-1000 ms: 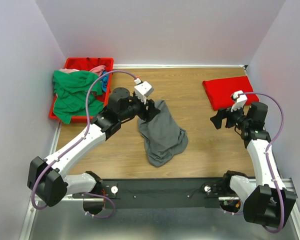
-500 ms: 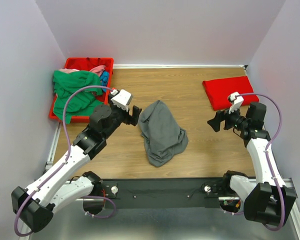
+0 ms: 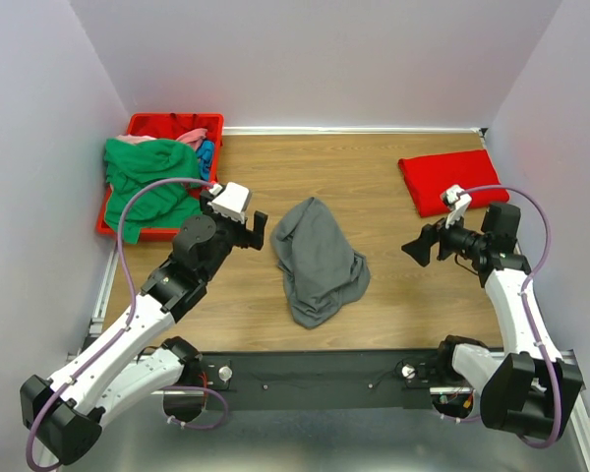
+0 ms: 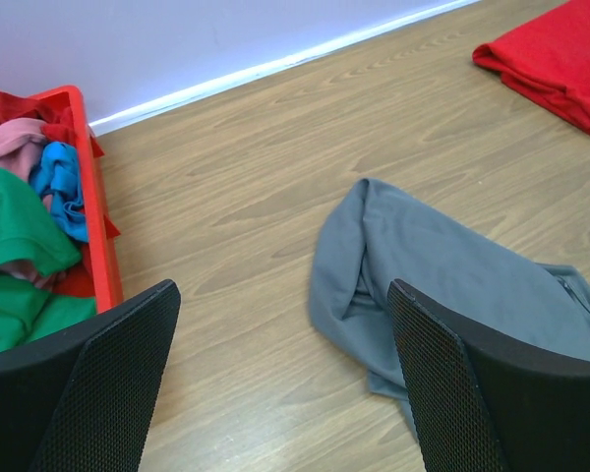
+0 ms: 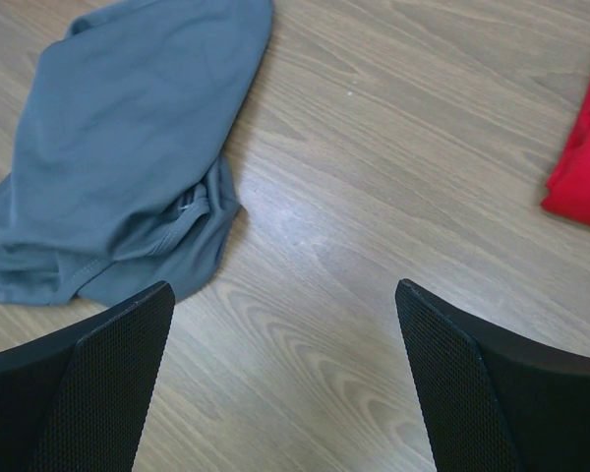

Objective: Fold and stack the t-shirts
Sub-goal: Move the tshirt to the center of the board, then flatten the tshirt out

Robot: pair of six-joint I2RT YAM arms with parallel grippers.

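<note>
Shirt, dark grey: lies crumpled and unfolded near the middle of the surface, rounded end toward the back wall, bunched end toward the arm bases. Nothing touches it.

Red shirt: folded flat into a rough rectangle at the far right of the surface, well apart from the grey one.

Green shirt: heaped in the red bin at the far left, spilling over its near and side rims. Pink shirt and blue shirt show as small bunches beside it, inside the bin.

Left hand: just left of the grey shirt's far end, between it and the bin; fingers spread wide, nothing between them. Wrist view shows bare wood and the shirt's edge in the gap.

Right hand: to the right of the grey shirt, near the red shirt's near edge, pointed toward the grey one; fingers spread wide, holding nothing.
</note>
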